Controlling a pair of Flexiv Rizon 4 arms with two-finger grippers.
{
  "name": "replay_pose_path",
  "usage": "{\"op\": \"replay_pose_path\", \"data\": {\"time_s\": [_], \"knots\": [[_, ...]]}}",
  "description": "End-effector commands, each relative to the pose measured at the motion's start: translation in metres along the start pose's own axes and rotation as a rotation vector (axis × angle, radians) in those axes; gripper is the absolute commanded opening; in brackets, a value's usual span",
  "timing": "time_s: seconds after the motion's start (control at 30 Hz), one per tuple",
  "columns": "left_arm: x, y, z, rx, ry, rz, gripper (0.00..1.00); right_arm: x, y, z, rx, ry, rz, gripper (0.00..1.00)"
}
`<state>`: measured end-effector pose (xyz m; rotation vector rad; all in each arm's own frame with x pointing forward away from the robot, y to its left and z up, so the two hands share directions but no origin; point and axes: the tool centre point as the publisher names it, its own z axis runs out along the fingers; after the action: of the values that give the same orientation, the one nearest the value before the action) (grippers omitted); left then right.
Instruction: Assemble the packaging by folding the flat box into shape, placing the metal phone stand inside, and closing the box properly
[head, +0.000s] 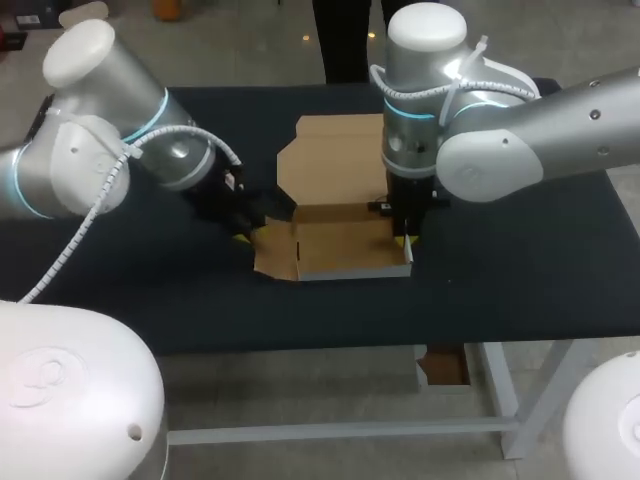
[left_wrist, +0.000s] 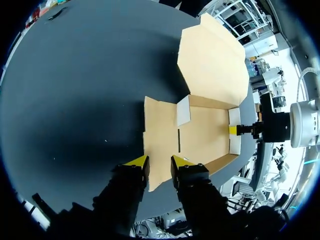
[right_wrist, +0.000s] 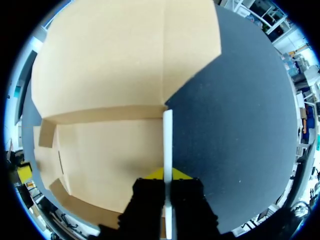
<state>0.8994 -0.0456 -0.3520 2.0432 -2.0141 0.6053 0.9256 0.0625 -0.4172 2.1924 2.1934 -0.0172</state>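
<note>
Cardboard box (head: 345, 245) sits half-formed at the middle of the table (head: 520, 260), with its lid lying flat on the far side. The right gripper (right_wrist: 167, 175) pinches the upright right wall (right_wrist: 167, 135). The left gripper (left_wrist: 160, 162) is narrowly parted over the flat left flap (left_wrist: 160, 130). I'd lift that flap squarely along its crease, with the right wall braced.

**Robotics laboratory: a two-arm work cell at a bench**

I find my left arm (head: 100, 150) and my right arm (head: 530, 140) coming in from either side of one table (head: 520, 270). Both are grey and white industrial units with lit blue rings at the joints. A ribbed white cable conduit (head: 75, 245) runs exposed along the left arm. The table has a dark matte cover over a plain pale metal frame (head: 350, 430), which is bench fitting rather than household furniture. A half-folded cardboard box (head: 345, 250) lies on the cover between the two arms. On this evidence I record the place as a laboratory.
</note>
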Motion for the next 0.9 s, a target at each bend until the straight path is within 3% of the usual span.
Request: {"op": "replay_pose_path", "data": {"time_s": [0.03,0.3,0.4,0.9], "knots": [[-0.014,0.007,-0.008,0.010,0.049,0.005,0.29,0.001,0.001,-0.001,0.003,-0.003,0.000,0.00],[-0.035,0.011,-0.012,0.021,0.086,0.023,0.24,0.001,0.001,-0.001,0.003,-0.003,0.000,0.00],[-0.042,0.011,-0.010,0.022,0.099,0.022,0.00,0.001,0.001,-0.001,0.003,-0.003,0.000,0.00],[-0.063,0.007,0.015,0.031,0.195,0.059,0.00,0.001,0.001,-0.001,0.003,-0.003,0.000,0.00]]}}
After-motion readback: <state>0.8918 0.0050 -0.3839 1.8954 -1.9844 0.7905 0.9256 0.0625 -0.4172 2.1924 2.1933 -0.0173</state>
